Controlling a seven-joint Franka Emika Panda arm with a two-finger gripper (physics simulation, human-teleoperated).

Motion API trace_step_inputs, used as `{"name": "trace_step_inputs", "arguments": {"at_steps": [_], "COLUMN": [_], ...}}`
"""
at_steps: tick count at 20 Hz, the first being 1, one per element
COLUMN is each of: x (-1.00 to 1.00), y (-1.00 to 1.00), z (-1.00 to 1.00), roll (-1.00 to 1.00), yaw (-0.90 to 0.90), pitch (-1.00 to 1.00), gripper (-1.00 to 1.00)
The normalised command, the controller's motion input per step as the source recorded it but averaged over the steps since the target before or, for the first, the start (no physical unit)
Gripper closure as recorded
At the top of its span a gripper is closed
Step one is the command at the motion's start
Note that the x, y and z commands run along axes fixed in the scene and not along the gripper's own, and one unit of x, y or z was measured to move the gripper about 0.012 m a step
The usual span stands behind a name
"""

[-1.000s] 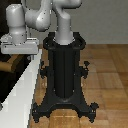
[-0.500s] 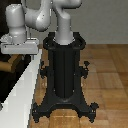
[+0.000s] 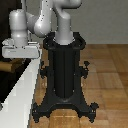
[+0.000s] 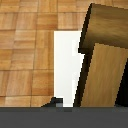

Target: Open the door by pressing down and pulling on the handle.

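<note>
The robot's black ribbed pedestal [image 3: 64, 75] stands on a wooden floor [image 3: 107, 75], and the arm [image 3: 42, 20] bends from its top over toward the exterior view's left. There the grey-white wrist block and gripper [image 3: 20, 51] hang just above the top of a white frame [image 3: 22, 92], which runs down along the pedestal's side on the exterior view's left. Beyond that frame, further from the pedestal, lies the dark door [image 3: 9, 75], seen only as a dark area next to the white edge. The fingers are hidden in the exterior view, and the wrist view shows only a dark sliver of the gripper at its lower border, so it cannot be told whether the gripper is spread or closed, or whether it touches anything. In the wrist view the tan handle [image 4: 102, 75] fills much of the picture, a wood-coloured bar with a darker shaded end [image 4: 107, 25], lying directly beside a strip of white frame [image 4: 67, 65] with floor planks [image 4: 25, 50] behind.
</note>
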Motion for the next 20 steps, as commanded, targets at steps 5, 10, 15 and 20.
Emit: {"name": "trace_step_inputs", "arguments": {"at_steps": [5, 10, 15, 20], "x": [0.0, 0.0, 0.0, 0.0], "y": [0.0, 0.0, 0.0, 0.2], "z": [-0.2, -0.8, -0.6, -0.2], "roll": [0.0, 0.0, 0.0, 0.0], "yaw": [0.0, 0.0, 0.0, 0.0], "pitch": [-0.06, 0.0, 0.0, 0.0], "gripper": [1.0, 1.0, 1.0, 1.0]}}
